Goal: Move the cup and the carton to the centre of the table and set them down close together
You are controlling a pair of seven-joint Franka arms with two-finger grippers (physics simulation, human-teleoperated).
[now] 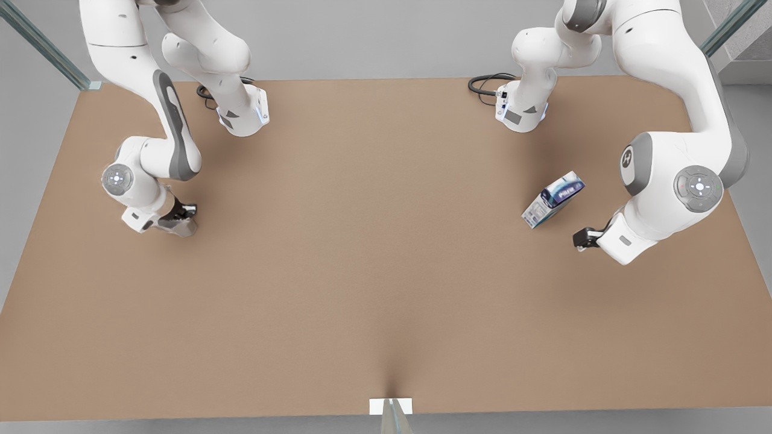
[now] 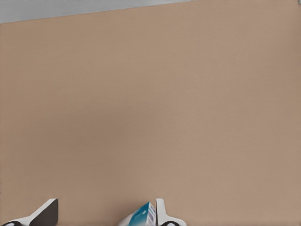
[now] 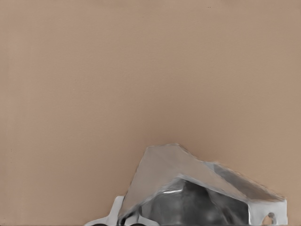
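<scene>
The right hand [image 1: 181, 220], at the front view's left, is clenched on the cup [image 3: 197, 193], a thin, translucent, silvery tapered shell held low over the matte light-brown worktop [image 1: 374, 253], apparently so that it can be carried to the centre. The left hand [image 1: 582, 238], at the front view's right, sits released just beside the carton [image 1: 553, 199]. This white-and-grey rectangular box with a dark blue band and teal edge seems tilted. Its corner shows against one finger [image 2: 162, 217].
</scene>
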